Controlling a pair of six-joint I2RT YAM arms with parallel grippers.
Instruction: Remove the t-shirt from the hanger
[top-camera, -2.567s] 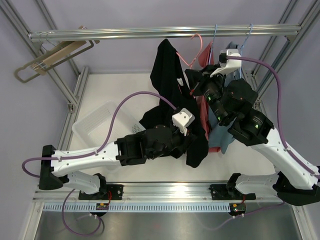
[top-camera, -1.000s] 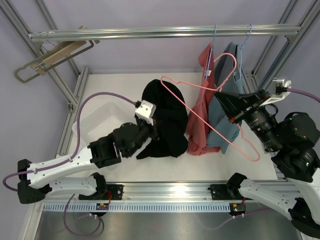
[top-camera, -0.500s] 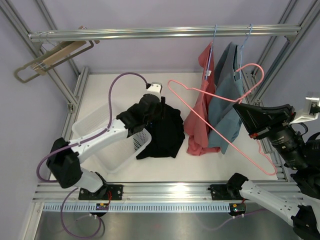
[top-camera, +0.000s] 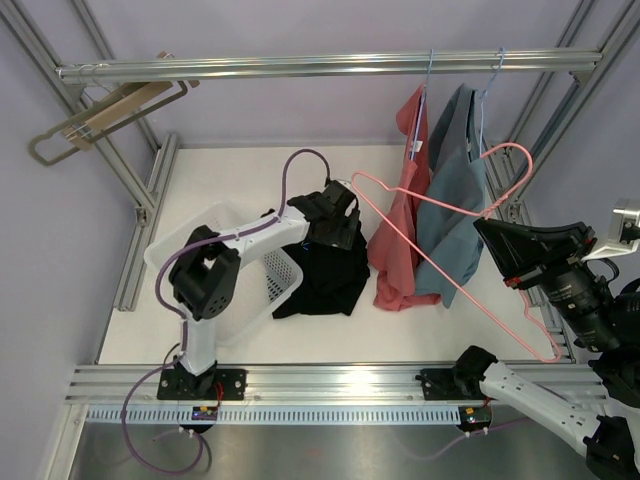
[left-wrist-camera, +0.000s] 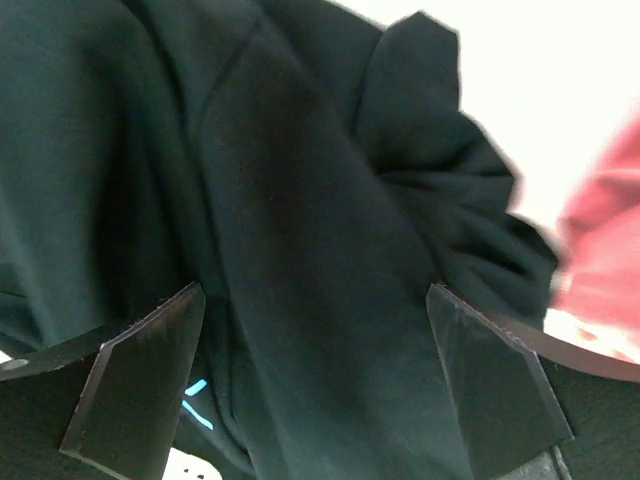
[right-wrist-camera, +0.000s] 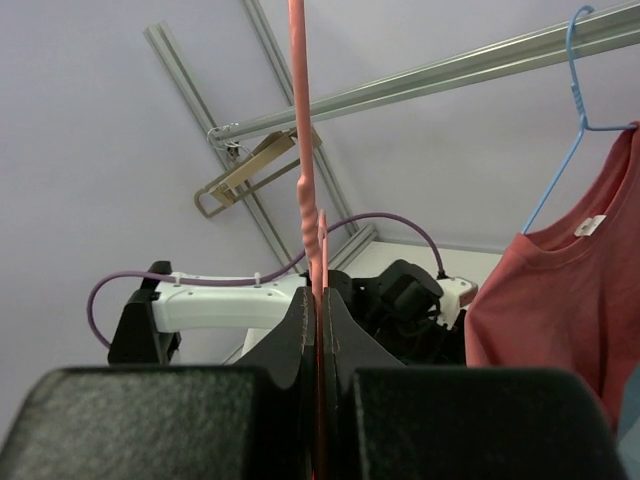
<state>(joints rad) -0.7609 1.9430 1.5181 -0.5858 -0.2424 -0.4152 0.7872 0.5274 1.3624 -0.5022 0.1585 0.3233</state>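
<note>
Basically done: the black t-shirt (top-camera: 325, 275) is off the pink hanger (right-wrist-camera: 298, 100).

- Left side: white basket (top-camera: 165, 252) sits on the table (top-camera: 230, 180). The shirt lies crumpled on the table just beside the basket's right wall. It looks to be touching the wall, not inside the basket.
- Left gripper (left-wrist-camera: 315, 390) is just above the shirt's upper part. In the wrist view its fingers (left-wrist-camera: 140, 385) are spread wide with black cloth filling the view between and past them. Nothing is pinched, so I judge the shirt released.
- Middle: red shirt (top-camera: 400, 215) and blue shirt (top-camera: 450, 200) hang from the rail (top-camera: 300, 67), not part of this job.
- Right side: right gripper (top-camera: 500, 250) is clamped on the hanger wire, holding it bare in the air, well apart from the black shirt.

Left to do, as I judge it: close the left gripper on the black shirt to pick it up and park the hanger.
</note>
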